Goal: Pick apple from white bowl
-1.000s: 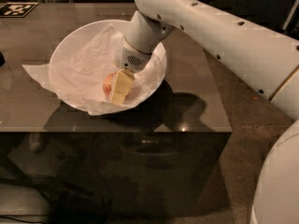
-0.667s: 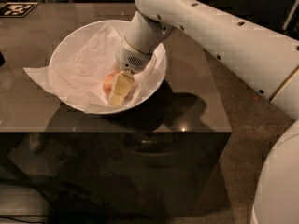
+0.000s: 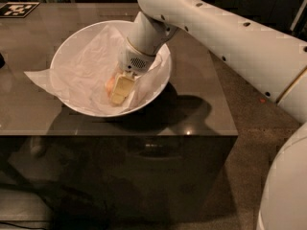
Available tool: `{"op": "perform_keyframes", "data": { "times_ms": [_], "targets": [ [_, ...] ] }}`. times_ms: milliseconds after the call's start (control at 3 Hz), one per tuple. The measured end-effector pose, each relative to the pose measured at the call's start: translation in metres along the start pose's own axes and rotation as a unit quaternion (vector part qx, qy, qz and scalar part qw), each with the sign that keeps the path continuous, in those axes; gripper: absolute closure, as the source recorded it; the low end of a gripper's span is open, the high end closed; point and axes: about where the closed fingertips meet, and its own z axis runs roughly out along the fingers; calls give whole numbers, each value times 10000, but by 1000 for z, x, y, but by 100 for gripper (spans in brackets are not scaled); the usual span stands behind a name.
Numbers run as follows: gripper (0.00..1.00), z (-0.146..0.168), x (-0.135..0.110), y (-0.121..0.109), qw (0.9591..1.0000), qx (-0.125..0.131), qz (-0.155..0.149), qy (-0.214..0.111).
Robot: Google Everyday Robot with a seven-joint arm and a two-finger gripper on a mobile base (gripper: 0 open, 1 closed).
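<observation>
Grasp stage in hand. Gripper sits low inside the white bowl, right against the apple, which lies on crumpled paper near the bowl's middle. Whether it has closed on the fruit cannot be told. Next move calls for a confirmed hold, then a straight lift clear of the rim. Counter dark and glossy; room dim.

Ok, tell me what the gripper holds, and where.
Cannot be told: the gripper is down in the white bowl at the apple, hiding any hold.
</observation>
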Motion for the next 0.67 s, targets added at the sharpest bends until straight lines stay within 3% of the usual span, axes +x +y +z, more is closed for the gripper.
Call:
{"op": "perform_keyframes", "data": {
  "times_ms": [333, 667],
  "targets": [
    [89, 0, 0, 0, 10000, -1, 0, -2],
    [100, -11, -4, 0, 9998, -54, 18, -206]
  ]
}}
